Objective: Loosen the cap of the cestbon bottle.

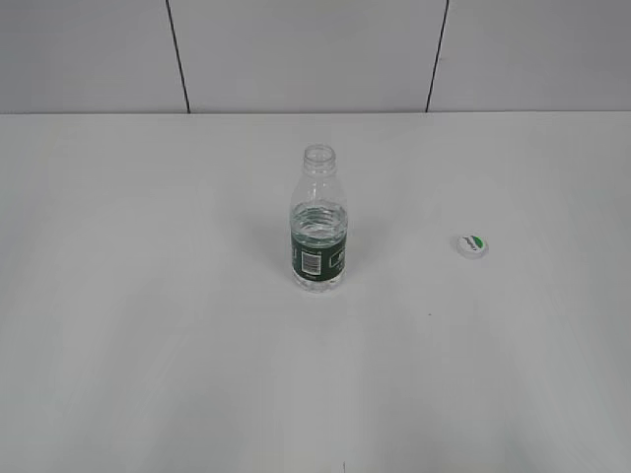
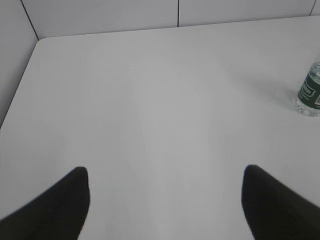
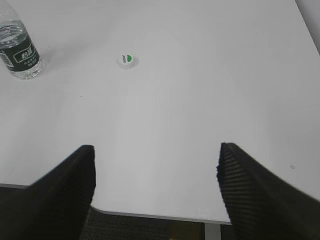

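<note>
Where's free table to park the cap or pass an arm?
Nowhere crowded. Bare white table lies left of the clear plastic green-labelled bottle, in front of it, and between it and the small round white cap. Both open grippers hover over bare surface.

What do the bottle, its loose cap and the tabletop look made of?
Cestbon bottle: clear glossy plastic, probably PET; you can see through the ribbed wall and bare threaded neck. Its dark green label band looks like printed film.
Cap: opaque white plastic, smooth, with a green mark on top.
Table: matte white, likely laminate; hard to tell more.
</note>
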Robot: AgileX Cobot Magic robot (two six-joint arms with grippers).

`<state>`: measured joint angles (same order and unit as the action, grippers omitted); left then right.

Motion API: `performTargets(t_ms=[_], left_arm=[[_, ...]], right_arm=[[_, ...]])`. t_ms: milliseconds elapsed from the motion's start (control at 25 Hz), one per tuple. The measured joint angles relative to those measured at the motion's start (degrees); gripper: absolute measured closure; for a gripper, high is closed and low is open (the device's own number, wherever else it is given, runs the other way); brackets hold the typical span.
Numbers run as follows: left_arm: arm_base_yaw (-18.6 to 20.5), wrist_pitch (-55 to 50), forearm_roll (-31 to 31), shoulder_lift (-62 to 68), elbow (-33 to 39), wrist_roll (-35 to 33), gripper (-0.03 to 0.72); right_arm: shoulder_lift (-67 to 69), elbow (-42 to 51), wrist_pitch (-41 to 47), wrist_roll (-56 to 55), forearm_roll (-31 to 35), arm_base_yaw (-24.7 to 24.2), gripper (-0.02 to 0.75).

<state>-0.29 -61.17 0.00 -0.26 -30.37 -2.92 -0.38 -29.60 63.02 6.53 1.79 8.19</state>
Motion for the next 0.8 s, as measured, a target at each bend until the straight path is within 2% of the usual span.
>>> performTargets(t_ms=[560, 800], left_arm=[[0.0, -0.2, 0.0, -0.1, 0.5, 0.0, 0.129], [0.0, -0.2, 0.0, -0.1, 0.5, 0.0, 0.153]], right_arm=[[0.0, 0.0, -0.2, -2.4, -0.7, 0.0, 0.157], [0.0, 0.0, -0.3, -2.5, -0.7, 0.0, 0.157]])
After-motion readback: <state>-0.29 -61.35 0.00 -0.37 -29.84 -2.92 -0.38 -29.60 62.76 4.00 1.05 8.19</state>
